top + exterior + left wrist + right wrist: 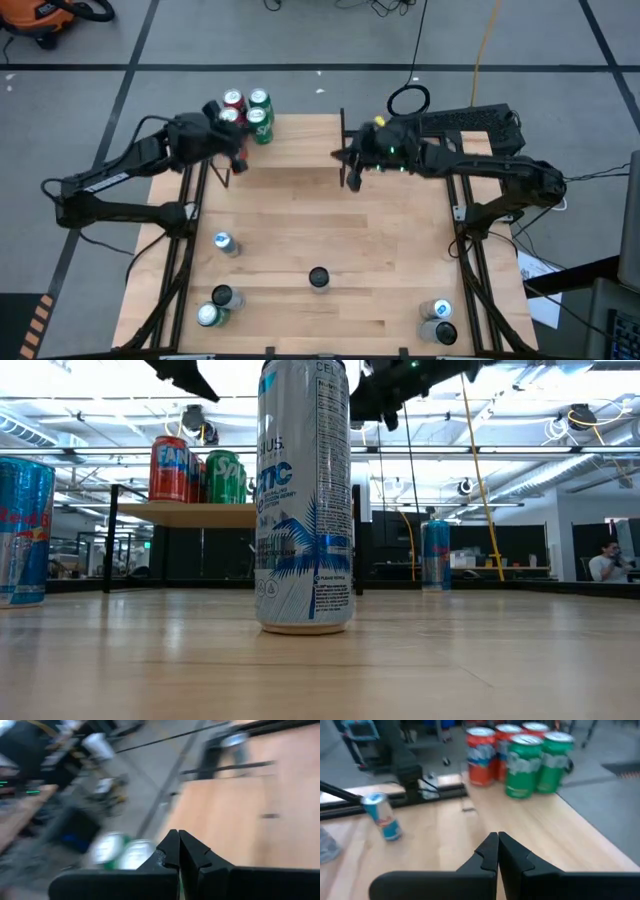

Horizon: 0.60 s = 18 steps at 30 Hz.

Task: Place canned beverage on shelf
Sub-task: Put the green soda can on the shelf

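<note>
Nearest can: a tall white-and-blue can (305, 500) stands upright right in front of your low camera, alone on the surface (300, 250); from above it is the dark-topped can at mid-front.
Shelf: the shelf (300, 150) sits along the far edge of the surface, its black uprights at each end. Five cans, three red and two green (525, 757), already crowd its left end; the rest of the board is bare.
Left hand: your left hand (232, 150) hovers over the shelf's left end, just beside the stored cans, fingers pressed together and holding nothing.
Right hand: your right hand (352, 160) hangs near the shelf's right upright, fingers likewise pressed together, empty.
Waiting stock: a blue can (224, 243) stands at mid-left, two more at the front-left corner, two at the front-right corner, all well apart from both hands.
Stage: by the look of it, no can is in hand and a pickup has yet to begin.
Risk: swing the left hand carelessly and you could topple the packed cans off the shelf's edge. Reach for the tall can with fingers not spread and you would likely knock it over; it looks top-heavy.
</note>
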Tool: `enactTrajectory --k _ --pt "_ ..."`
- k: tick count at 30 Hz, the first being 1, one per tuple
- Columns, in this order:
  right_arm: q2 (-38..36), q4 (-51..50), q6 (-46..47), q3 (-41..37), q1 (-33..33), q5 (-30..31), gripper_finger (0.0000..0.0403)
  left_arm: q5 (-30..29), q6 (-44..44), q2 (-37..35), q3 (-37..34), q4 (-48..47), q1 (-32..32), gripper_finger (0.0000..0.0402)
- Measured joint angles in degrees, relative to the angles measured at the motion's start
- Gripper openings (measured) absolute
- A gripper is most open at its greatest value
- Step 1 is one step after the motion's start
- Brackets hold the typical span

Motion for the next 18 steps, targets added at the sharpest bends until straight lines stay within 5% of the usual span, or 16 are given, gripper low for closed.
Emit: enactTrajectory --k 4,11,18 --pt "-0.2 11.74 -3.51 -6.36 4.6 3.38 0.0 -0.11 -5.86 0.81 -1.17 -2.94 -10.22 0.0" --pt "-1.42 14.38 -4.52 -6.41 7.49 4.15 0.0 -14.08 -15.29 7.49 -1.5 -13.05 -27.65 0.0" --pt "-2.41 12.25 -3.88 -6.46 7.82 4.16 0.0019 -11.6 -32.39 8.71 3.1 -22.28 -38.1 0.0027"
